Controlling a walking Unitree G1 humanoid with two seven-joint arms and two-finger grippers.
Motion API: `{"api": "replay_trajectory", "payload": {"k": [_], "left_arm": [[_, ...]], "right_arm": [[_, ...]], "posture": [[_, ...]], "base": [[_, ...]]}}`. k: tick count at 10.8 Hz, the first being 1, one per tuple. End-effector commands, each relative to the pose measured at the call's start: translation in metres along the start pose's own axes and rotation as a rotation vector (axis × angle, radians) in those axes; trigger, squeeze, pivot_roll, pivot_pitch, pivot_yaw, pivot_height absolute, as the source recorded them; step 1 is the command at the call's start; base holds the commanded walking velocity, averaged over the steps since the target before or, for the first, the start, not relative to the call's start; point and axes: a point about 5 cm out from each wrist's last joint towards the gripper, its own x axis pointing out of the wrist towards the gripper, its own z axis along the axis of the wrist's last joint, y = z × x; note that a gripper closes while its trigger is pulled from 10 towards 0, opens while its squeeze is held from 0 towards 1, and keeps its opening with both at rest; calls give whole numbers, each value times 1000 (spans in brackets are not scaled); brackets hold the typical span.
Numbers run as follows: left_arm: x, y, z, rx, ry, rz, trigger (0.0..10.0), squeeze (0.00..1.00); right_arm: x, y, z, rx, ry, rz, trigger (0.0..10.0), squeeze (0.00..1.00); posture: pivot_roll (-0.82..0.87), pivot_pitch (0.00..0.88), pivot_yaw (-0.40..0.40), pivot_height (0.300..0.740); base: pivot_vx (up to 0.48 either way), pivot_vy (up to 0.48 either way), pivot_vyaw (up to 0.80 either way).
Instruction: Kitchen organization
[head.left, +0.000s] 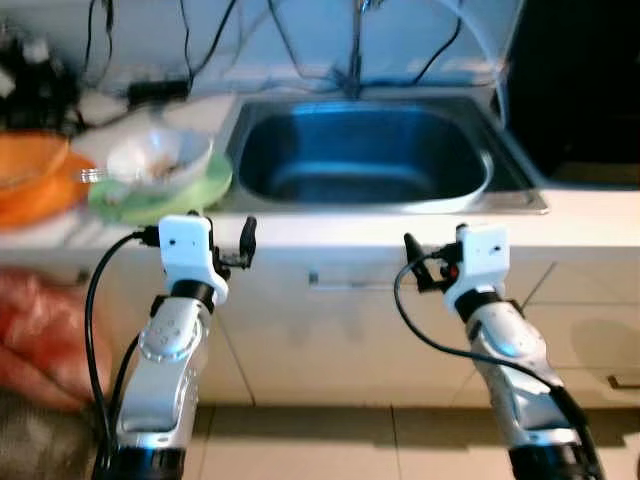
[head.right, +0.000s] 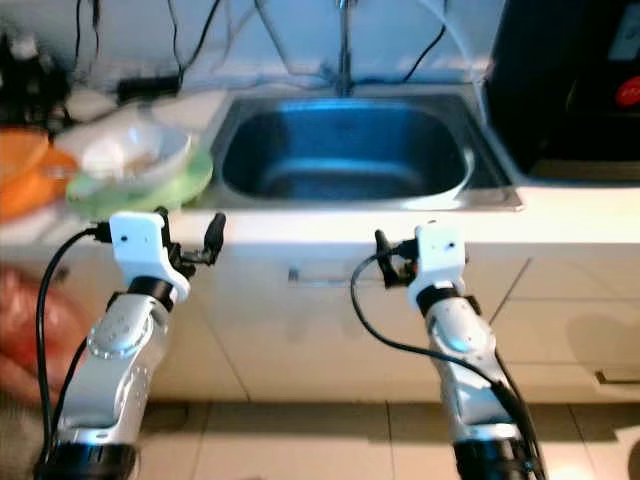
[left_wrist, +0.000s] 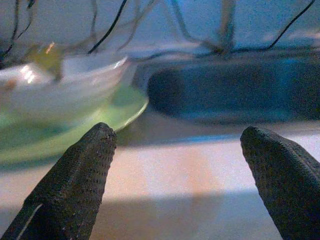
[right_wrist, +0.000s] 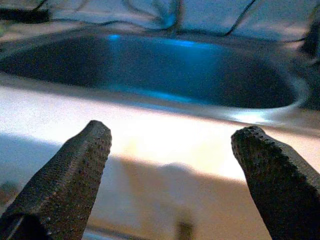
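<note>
My left gripper (left_wrist: 175, 150) and right gripper (right_wrist: 170, 150) hover released before the white countertop (head.left: 330, 232), facing the steel sink (head.left: 365, 155); white bowl (head.left: 160, 157) sits on a green plate (head.left: 205, 190).

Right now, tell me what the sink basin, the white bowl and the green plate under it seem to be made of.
The rounded sink basin looks like brushed stainless steel: grey metal with soft bluish reflections and a bright rim. The white bowl seems glazed ceramic, judging by sharp glossy highlights, though hard plastic is possible. The pale green plate beneath it has a smooth sheen; ceramic or melamine, hard to tell.
</note>
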Motion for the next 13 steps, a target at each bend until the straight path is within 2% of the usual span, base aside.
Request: {"api": "replay_trajectory", "payload": {"k": [1, 3, 5, 7, 9, 11, 12, 13], "left_arm": [[0, 5, 2, 14, -6, 28, 10000, 0], [-2, 7, 10, 42, -47, 35, 10000, 0], [-8, 7, 26, 123, -141, 25, 10000, 0], [-7, 14, 49, 192, -246, 96, 10000, 0], [-5, 19, 55, 223, -243, 160, 10000, 0], [-5, 25, 56, 176, -236, 211, 10000, 0], [-3, 21, 56, 120, -228, 174, 10000, 0], [-2, 20, 55, 107, -217, 173, 10000, 0]], "right_arm": [[2, 5, 8, -4, -29, 13, 10000, 0], [2, 2, 12, -57, -53, -24, 10000, 0], [2, -3, 21, 5, -72, -8, 10000, 0], [1, 3, 39, -17, -155, 8, 10000, 0], [1, 11, 56, -41, -217, 45, 10000, 0], [-1, 13, 61, -53, -247, 75, 10000, 0], [0, 13, 60, -50, -245, 71, 10000, 0], [0, 13, 60, -52, -242, 72, 10000, 0]], "posture": [[41, 28, 63, 740], [43, 32, 59, 740], [47, 35, 59, 740], [48, 36, 59, 740], [49, 34, 58, 740], [50, 31, 58, 740], [49, 28, 57, 740], [47, 27, 58, 740]], "base": [[0, 0, 0], [0, 0, 0], [0, 0, 0], [0, 0, 0], [0, 0, 0], [0, 0, 397], [0, 0, 788], [0, 0, 494]]}}
